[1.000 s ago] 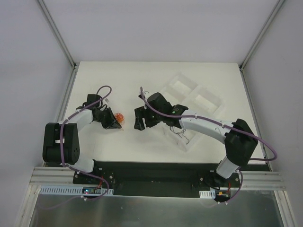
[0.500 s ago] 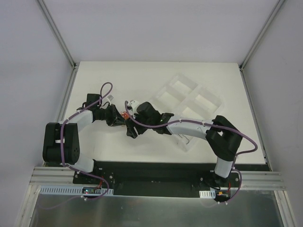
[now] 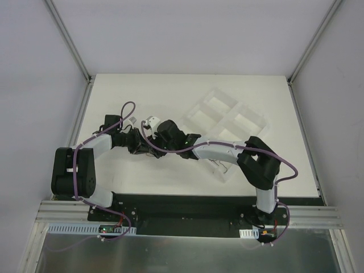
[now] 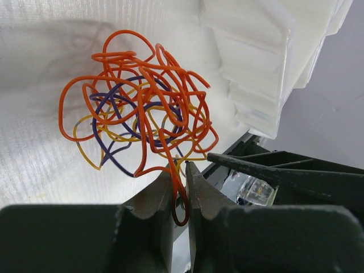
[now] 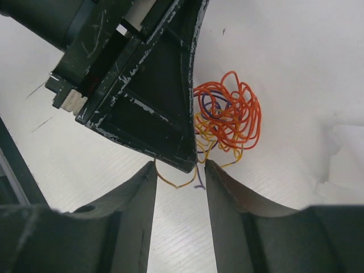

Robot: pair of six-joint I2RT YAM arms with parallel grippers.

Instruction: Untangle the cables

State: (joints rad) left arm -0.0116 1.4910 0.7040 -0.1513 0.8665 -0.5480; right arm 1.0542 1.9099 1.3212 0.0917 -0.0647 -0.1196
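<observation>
The cables (image 4: 142, 108) are a small tangled ball of orange, yellow and dark purple wires hanging just above the white table. My left gripper (image 4: 180, 170) is shut on an orange loop at the ball's lower edge. In the top view the left gripper (image 3: 141, 145) and the right gripper (image 3: 152, 149) meet left of centre and hide the ball. In the right wrist view the right gripper (image 5: 181, 170) is open. The left gripper's black fingers (image 5: 148, 108) lie just ahead of it, the ball (image 5: 227, 116) beyond. Loose yellow and purple strand ends (image 5: 179, 183) dangle between its jaws, not gripped.
A clear plastic compartment tray (image 3: 227, 122) lies to the right of the grippers, with a few thin dark wires (image 3: 219, 165) in its near compartment. The tray's edge (image 4: 267, 62) shows close behind the ball. Frame posts stand at the table's back corners.
My right arm has swung left from beside the tray up to the left gripper. The left gripper has moved slightly up and to the right, still holding the ball, which is now covered in the top view.
</observation>
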